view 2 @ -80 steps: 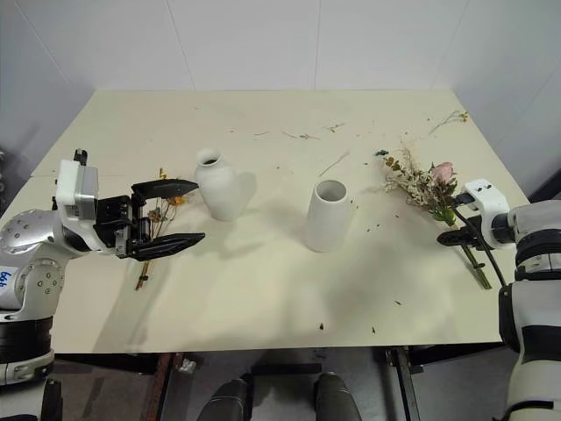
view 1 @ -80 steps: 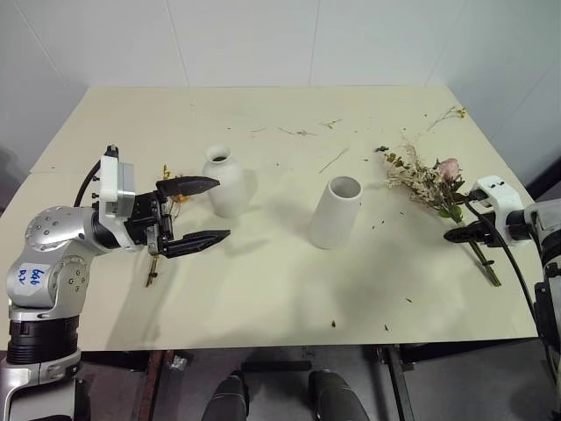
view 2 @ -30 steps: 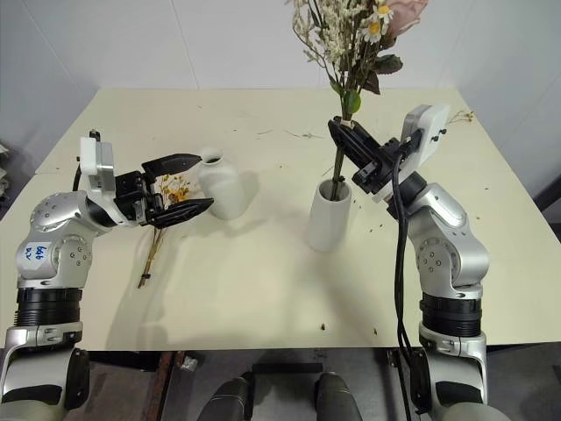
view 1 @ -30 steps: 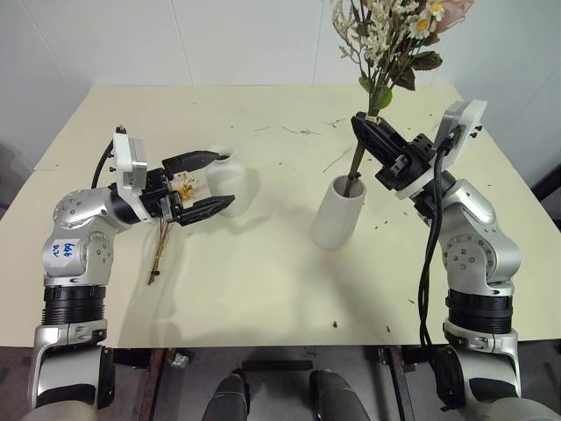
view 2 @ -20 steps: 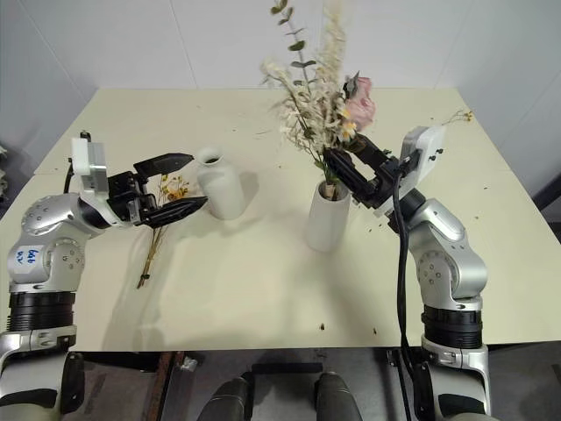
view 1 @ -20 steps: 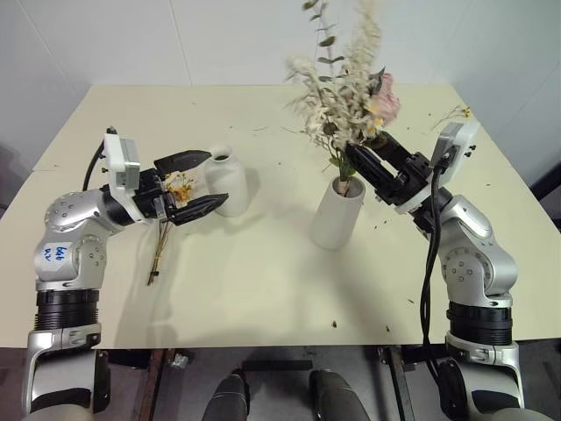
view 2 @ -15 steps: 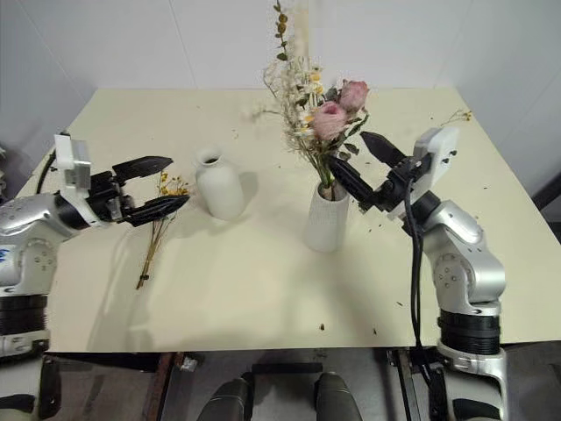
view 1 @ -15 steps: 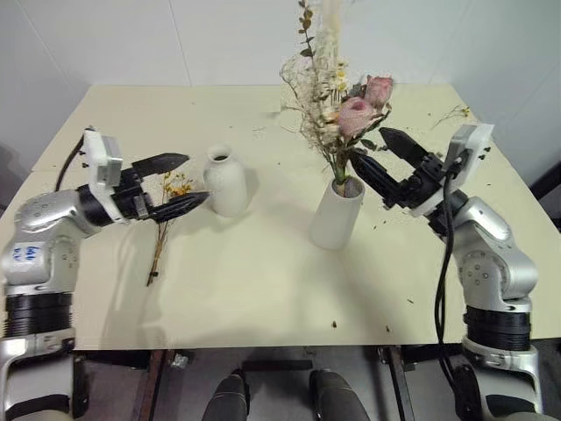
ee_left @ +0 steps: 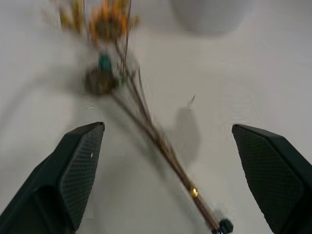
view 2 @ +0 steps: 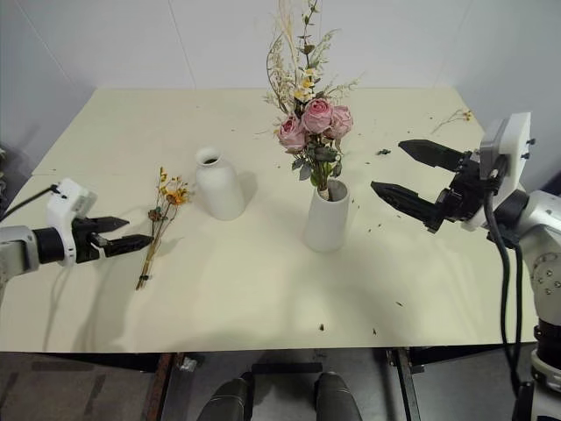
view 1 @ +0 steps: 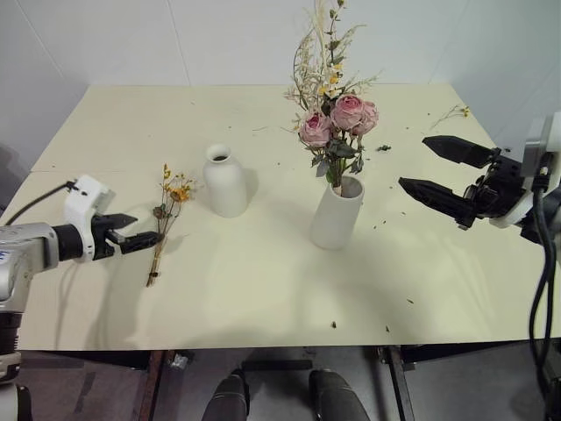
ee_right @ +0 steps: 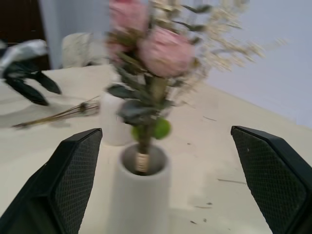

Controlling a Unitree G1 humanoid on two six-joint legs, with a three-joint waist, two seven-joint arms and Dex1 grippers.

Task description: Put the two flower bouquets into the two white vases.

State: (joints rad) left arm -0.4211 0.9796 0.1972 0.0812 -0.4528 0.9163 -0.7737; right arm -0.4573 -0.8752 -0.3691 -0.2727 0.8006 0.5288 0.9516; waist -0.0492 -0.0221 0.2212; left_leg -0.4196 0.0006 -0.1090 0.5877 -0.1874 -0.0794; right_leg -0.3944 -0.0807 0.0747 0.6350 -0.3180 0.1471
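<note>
- Head views: the rose bouquet (view 1: 336,123) stands upright in the tall cylinder vase (view 1: 337,215) at mid-table. The right gripper (view 1: 441,175) hangs to the right of that vase, well apart from it, its fingers spread wide and holding nothing. The small yellow-orange spray (view 1: 165,215) lies flat on the table (view 1: 263,298), left of the rounded narrow-neck vase (view 1: 224,181), which is empty. The left gripper (view 1: 133,233) sits low at the near-left, just beside the spray's stems, empty, with its fingers open.
- Left wrist view: the brown stems run between the two wide-apart fingers (ee_left: 73,170), with the orange blooms at the far end. The stems are thin and lie flat, so a close that comes in too high could slip over them or catch only a few strands.
- Right wrist view: the roses sit in the cylinder vase between the spread fingers (ee_right: 68,180), untouched; the left gripper (ee_right: 29,85) and the spray show beyond.
- Risks: the narrow neck leaves little room for the stems, so a crooked approach could tip the rounded vase. A careless right-arm swing could knock over the top-heavy bouquet.
</note>
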